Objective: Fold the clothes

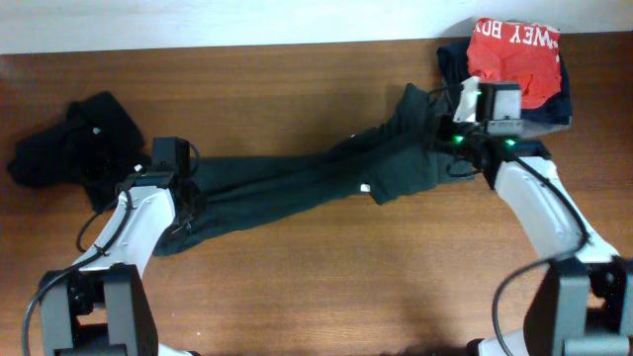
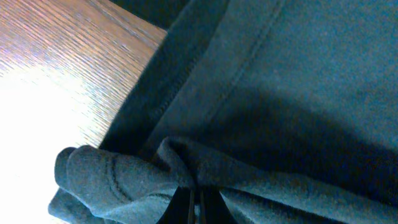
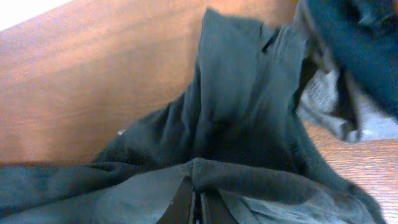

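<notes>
Long dark T-shirt across wooden table

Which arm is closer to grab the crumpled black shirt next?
Probably left: the left gripper, shut on the green shirt, sits beside the black shirt; the right gripper is far away.

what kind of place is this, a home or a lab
Most likely a robotics lab bench, not a home: two white robot arms at a brown wooden table, the left end effector and right end effector both shut on one dark green cloth T-shirt stretched between them.
</notes>
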Controlling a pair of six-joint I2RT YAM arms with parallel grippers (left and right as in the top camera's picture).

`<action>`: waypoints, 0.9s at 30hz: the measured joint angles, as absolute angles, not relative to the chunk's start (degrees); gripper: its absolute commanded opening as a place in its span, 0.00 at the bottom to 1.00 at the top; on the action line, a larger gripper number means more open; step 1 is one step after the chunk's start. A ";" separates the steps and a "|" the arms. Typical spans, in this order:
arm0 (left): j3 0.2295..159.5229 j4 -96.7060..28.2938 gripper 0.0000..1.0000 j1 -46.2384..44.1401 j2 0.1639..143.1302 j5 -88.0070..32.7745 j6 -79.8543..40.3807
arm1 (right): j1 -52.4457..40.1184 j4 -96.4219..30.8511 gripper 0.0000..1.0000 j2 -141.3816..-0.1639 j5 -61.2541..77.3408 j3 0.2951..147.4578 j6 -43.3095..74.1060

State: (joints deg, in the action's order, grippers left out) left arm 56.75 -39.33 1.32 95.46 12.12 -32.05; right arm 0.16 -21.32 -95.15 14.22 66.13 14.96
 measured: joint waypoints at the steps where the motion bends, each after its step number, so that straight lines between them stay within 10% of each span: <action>1: 56.75 -39.13 0.00 1.32 95.50 12.64 -32.05 | -0.14 -21.32 0.04 -96.20 13.76 66.13 15.00; 14: 56.75 -25.61 0.01 1.30 95.66 19.20 -31.86 | 1.43 -17.50 0.06 -101.23 9.39 66.13 14.98; 16: 56.77 -24.97 0.14 1.30 95.70 19.55 -31.88 | 1.91 -17.50 0.37 -101.23 8.99 66.13 15.03; 18: 56.77 -25.02 0.57 1.30 95.70 19.92 -31.57 | 2.52 -17.50 0.68 -101.23 8.29 66.13 15.11; 21: 56.77 -25.04 0.95 1.32 95.70 20.62 -31.44 | 3.25 -18.02 0.81 -101.23 7.97 66.13 14.96; 27: 56.77 -25.02 0.99 1.32 95.70 21.39 -31.46 | 3.66 -25.10 0.80 -101.23 10.04 67.00 14.96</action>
